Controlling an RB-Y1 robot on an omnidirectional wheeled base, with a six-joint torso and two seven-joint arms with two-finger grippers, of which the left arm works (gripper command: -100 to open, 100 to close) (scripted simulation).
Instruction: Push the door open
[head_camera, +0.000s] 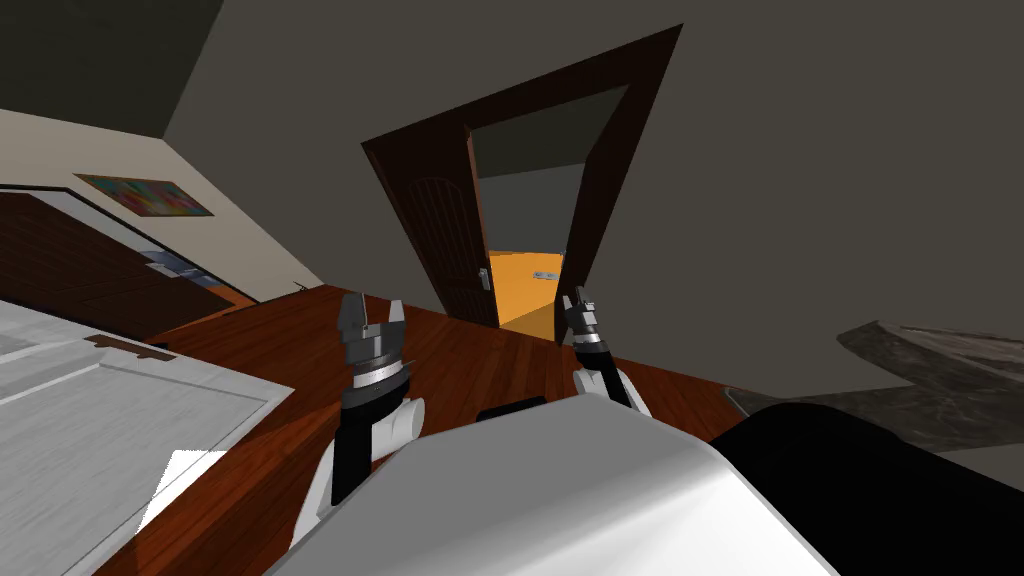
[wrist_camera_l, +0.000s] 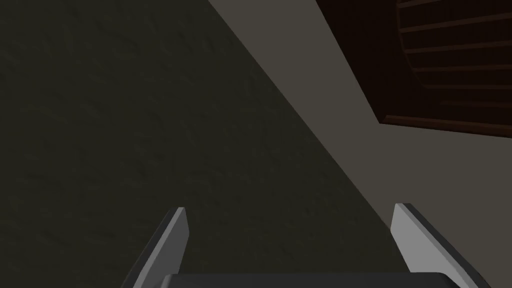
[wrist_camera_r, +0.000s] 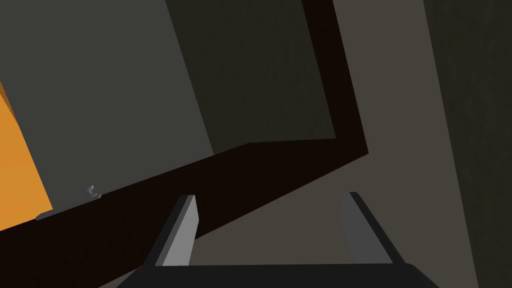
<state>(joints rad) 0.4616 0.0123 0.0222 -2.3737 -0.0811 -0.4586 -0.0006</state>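
A dark brown door (head_camera: 447, 240) stands beside an open gap in its dark frame (head_camera: 610, 180), its small grey handle (head_camera: 484, 279) near its lower edge. Orange floor (head_camera: 525, 285) shows through the opening. My left gripper (head_camera: 372, 312) is open, held over the wooden floor short of the door leaf; its wrist view looks at the wall and a corner of the door panel (wrist_camera_l: 450, 65). My right gripper (head_camera: 575, 300) is open too, close by the frame's right post (wrist_camera_r: 280, 170), nothing between its fingers (wrist_camera_r: 182, 235).
A white panelled door stands at my left. A dark stone-like pedestal stands at my right. Reddish wooden floor (head_camera: 480, 360) runs to the doorway. A colourful picture (head_camera: 145, 195) hangs on the left wall.
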